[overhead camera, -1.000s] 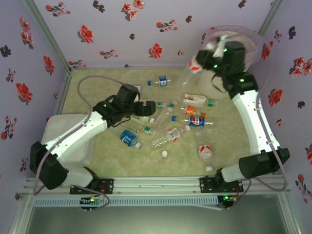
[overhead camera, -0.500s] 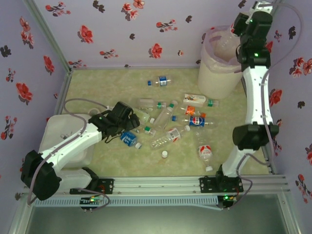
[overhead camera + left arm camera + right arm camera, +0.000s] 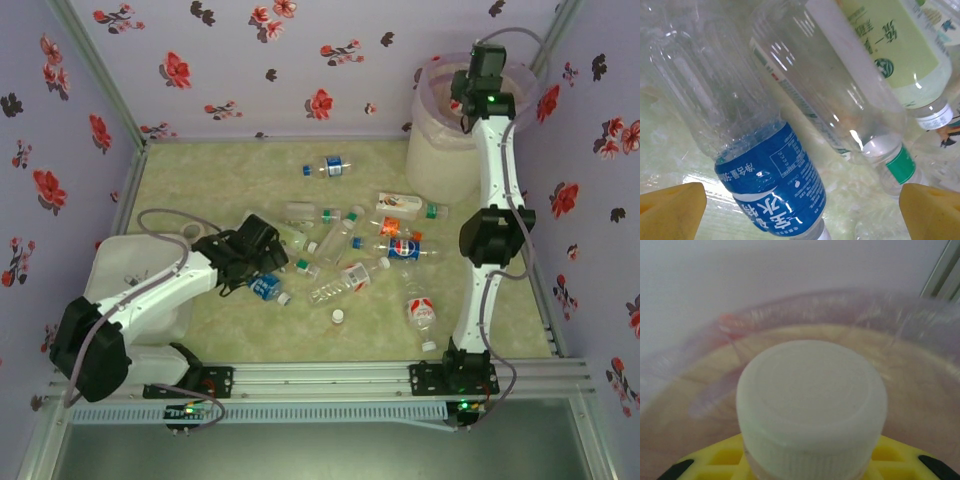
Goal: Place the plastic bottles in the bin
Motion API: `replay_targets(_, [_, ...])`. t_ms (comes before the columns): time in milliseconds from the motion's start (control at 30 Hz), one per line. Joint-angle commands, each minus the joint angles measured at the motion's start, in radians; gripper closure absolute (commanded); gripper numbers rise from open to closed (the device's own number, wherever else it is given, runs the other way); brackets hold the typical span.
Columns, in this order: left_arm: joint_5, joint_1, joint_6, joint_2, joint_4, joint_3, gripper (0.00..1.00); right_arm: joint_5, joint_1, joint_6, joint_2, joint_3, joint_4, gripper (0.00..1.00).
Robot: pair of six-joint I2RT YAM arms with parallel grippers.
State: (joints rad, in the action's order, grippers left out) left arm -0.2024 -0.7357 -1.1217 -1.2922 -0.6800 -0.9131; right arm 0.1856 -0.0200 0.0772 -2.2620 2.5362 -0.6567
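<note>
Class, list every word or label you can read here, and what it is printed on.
Blue-label bottle: white Chinese characters, upside down, one perhaps "水"; fine print blurred.
Green-label bottle: Chinese print, too blurred to read.
Red-and-blue-label bottle: label too small to read.

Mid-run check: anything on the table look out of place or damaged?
A lone white cap lies on the mat by itself, screwed onto no bottle, at the near edge of the scattered plastic bottles. The bin stands upright and nothing looks spilled.
</note>
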Motion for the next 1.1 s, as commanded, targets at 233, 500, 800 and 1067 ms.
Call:
replay_targets(233, [0.045, -0.067, -0.087, -0.015, 0.004, 0.1, 0.0, -0.032, -0.028, 0.009, -0.019, 0.044, -0.073, 0.23])
replay_targets(500, [0.069, -0.068, -0.097, -0.022, 0.063, 0.12, 0.0, -0.04, -0.051, 0.028, 0.067, 0.07, -0.071, 0.0])
replay_targets(800, [0.085, -0.083, -0.132, -0.052, 0.107, 0.148, 0.0, -0.068, -0.052, 0.117, 0.244, 0.038, -0.098, 0.0])
replay_targets(1067, [0.05, -0.084, -0.197, -0.056, 0.156, 0.208, 0.03, -0.164, -0.004, 0.217, 0.463, -0.264, -0.103, 0.0])
